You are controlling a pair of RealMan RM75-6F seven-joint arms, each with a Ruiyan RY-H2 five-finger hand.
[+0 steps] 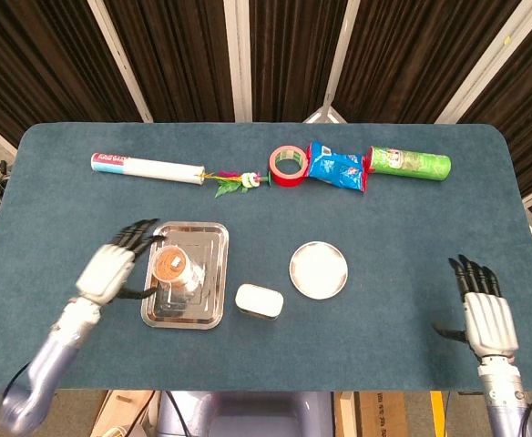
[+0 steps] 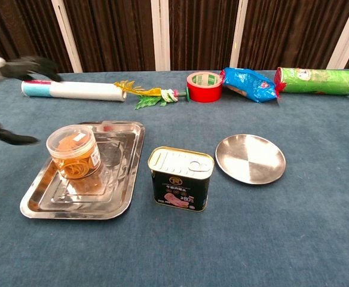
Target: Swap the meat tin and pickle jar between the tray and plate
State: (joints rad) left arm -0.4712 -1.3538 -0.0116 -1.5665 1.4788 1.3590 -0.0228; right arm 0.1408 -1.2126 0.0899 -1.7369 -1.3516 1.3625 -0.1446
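Pickle jar (image 2: 74, 151) upright on tray (image 2: 122, 197), left part, near its left rim. Meat tin (image 2: 181, 178) on table betw. tray & plate (image 2: 250, 158), apart from both; label too small to read. Left hand (image 1: 111, 267) just left of tray, fingers spread, holding nothing. Right hand (image 1: 485, 310) near table's front-right edge, fingers straight, holding nothing, well apart from plate.

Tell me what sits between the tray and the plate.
The meat tin stands upright on the bare cloth between the tray and the plate, touching neither; the chest view shows it best.
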